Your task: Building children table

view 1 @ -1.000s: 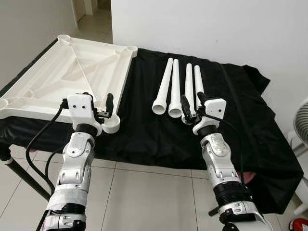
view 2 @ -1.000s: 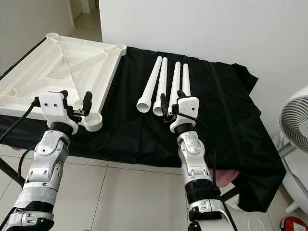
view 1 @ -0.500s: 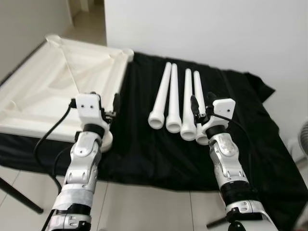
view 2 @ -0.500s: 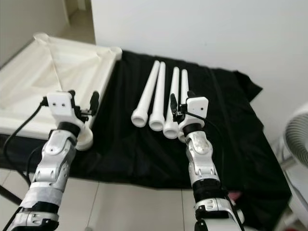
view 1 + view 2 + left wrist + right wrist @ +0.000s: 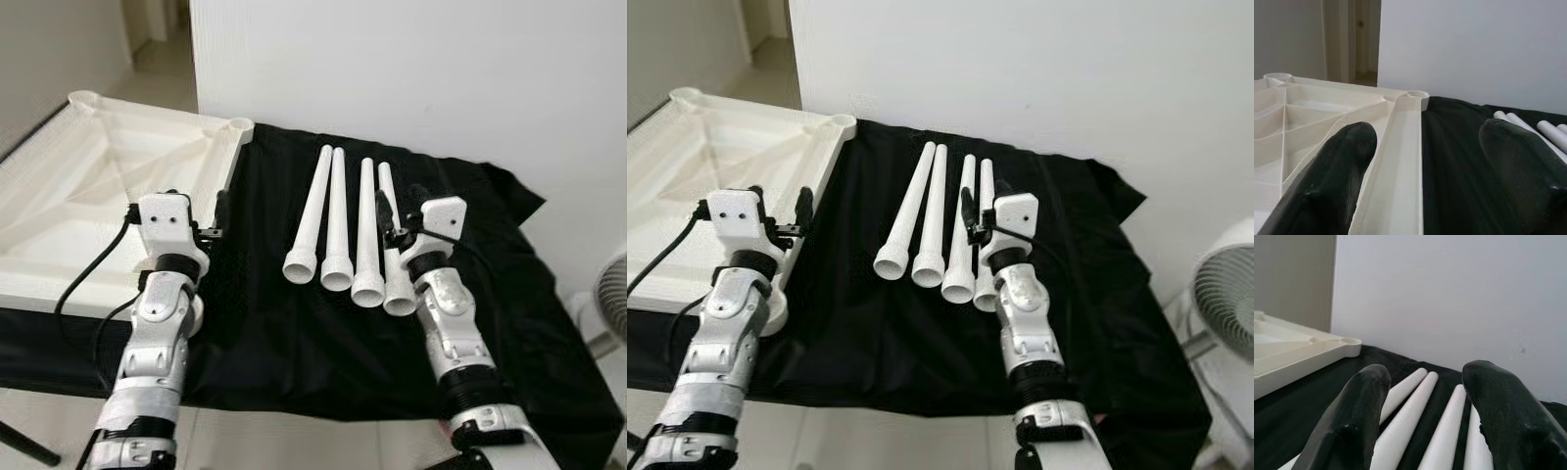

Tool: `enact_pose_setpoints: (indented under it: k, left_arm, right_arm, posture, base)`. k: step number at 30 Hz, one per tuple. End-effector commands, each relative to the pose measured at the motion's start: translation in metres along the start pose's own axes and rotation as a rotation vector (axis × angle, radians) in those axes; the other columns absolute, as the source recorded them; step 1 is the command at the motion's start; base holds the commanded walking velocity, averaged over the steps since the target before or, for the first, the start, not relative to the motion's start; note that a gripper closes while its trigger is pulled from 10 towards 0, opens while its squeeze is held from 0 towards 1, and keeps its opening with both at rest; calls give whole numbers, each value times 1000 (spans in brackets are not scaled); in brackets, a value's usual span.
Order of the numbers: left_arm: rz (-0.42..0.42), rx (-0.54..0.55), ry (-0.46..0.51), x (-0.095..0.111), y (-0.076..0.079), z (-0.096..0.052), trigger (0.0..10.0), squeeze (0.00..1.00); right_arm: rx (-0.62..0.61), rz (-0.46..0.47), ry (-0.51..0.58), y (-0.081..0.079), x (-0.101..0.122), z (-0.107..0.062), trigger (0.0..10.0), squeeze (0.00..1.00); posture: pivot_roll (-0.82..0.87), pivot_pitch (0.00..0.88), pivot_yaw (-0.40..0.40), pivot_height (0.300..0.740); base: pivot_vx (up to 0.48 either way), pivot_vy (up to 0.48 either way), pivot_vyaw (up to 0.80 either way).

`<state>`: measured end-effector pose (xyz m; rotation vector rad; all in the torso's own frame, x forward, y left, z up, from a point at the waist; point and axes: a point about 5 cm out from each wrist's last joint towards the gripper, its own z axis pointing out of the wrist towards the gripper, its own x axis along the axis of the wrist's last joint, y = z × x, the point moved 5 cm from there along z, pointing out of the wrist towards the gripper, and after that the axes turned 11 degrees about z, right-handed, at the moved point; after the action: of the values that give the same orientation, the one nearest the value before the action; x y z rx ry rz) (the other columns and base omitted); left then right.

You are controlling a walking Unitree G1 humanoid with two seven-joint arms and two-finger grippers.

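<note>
Hovering over rightmost table leg (image 5: 392, 257), right tool (image 5: 400, 208) spread; left tool (image 5: 199, 209) spread above tabletop (image 5: 69, 196) edge.

the camera has moved closer to the desk (image 5: 294, 294), so the whole scene sits lower in the eye views. the right gripper (image 5: 400, 209) has advanced from the legs' wide open ends to above the rightmost leg (image 5: 393, 257), fingers spread. the left gripper (image 5: 193, 206) has advanced from the tabletop's near corner socket to straddle its right rim (image 5: 1405, 161).
</note>
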<state>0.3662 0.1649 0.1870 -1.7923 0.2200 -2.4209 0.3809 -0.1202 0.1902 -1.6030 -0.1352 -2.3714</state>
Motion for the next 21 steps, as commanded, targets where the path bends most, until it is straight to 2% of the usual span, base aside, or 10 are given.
enact_pose_setpoints:
  k: [1,9,15,21]
  left_arm:
    - [-7,-45,-16,-3,8,2,10000,0]
    - [-60,-40,-52,-8,10,6,10000,0]
    - [-88,-21,-52,-3,11,16,10000,0]
    - [-57,-42,-47,0,14,25,10000,0]
  right_arm:
    - [-1,0,13,3,4,2,10000,0]
    - [-21,-2,14,8,6,5,10000,0]
    - [-64,-18,37,17,10,3,10000,0]
    - [-85,-31,51,19,12,0,10000,0]
  posture:
    - [63,0,-119,740]
    - [45,0,-97,740]
    - [15,0,-37,740]
    - [-3,0,-9,740]
  base:
    - [0,0,0]
    - [0,0,0]
    - [0,0,0]
    - [0,0,0]
